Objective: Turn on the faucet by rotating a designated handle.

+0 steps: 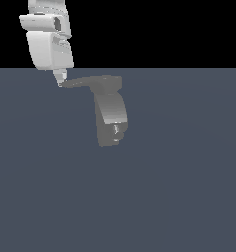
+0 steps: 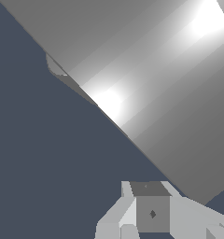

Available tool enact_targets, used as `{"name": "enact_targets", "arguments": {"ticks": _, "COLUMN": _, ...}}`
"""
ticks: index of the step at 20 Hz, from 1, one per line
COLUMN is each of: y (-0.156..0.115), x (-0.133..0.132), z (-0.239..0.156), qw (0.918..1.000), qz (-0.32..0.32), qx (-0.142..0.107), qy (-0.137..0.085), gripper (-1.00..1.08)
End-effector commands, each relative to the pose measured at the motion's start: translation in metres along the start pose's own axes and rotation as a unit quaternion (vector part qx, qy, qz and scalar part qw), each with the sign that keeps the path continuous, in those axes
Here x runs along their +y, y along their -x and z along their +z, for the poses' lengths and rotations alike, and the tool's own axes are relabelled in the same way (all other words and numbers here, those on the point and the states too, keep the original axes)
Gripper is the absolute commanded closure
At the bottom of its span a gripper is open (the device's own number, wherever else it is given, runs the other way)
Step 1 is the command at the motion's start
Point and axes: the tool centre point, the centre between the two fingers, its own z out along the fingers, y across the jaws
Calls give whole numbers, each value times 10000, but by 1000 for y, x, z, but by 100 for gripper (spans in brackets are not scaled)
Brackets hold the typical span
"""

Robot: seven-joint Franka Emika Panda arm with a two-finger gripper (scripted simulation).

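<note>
The handle (image 1: pixel 83 82) is a thin grey blade that sticks out sideways from the top of the faucet (image 1: pixel 111 114), and its pointy tip sits right at the pincer (image 1: pixel 60 81). The pincer comes down from above and touches or almost touches that tip. I cannot tell if the pincer is open or closed. The pushing looks like it is only starting, so most of the turning seems left to do. The dark grey floor (image 1: pixel 189 187) lies all around.

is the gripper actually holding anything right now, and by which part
No, nothing. The gripper sits at the pointed tip of the handle, but its fingers do not clamp it.
</note>
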Motion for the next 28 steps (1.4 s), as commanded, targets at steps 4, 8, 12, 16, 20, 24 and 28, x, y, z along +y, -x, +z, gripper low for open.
{"name": "enact_targets", "arguments": {"ticks": 4, "y": -6, "x": 7, "z": 0, "qw": 10000, "qz": 0, "qx": 0, "qy": 0, "gripper": 108}}
{"name": "enact_targets", "arguments": {"ticks": 8, "y": -13, "x": 16, "z": 0, "qw": 10000, "qz": 0, "qx": 0, "qy": 0, "gripper": 108}}
{"name": "enact_targets", "arguments": {"ticks": 12, "y": -21, "x": 25, "z": 0, "qw": 10000, "qz": -1, "qx": 1, "qy": 2, "gripper": 108}}
{"name": "enact_targets", "arguments": {"ticks": 16, "y": -29, "x": 34, "z": 0, "qw": 10000, "qz": -1, "qx": 1, "qy": 2, "gripper": 108}}
{"name": "enact_targets", "arguments": {"ticks": 20, "y": -37, "x": 43, "z": 0, "qw": 10000, "qz": -3, "qx": 2, "qy": 4, "gripper": 108}}
{"name": "enact_targets", "arguments": {"ticks": 24, "y": -45, "x": 53, "z": 0, "qw": 10000, "qz": -3, "qx": 2, "qy": 4, "gripper": 108}}
{"name": "enact_targets", "arguments": {"ticks": 28, "y": -53, "x": 62, "z": 0, "qw": 10000, "qz": -5, "qx": 3, "qy": 6, "gripper": 108}}
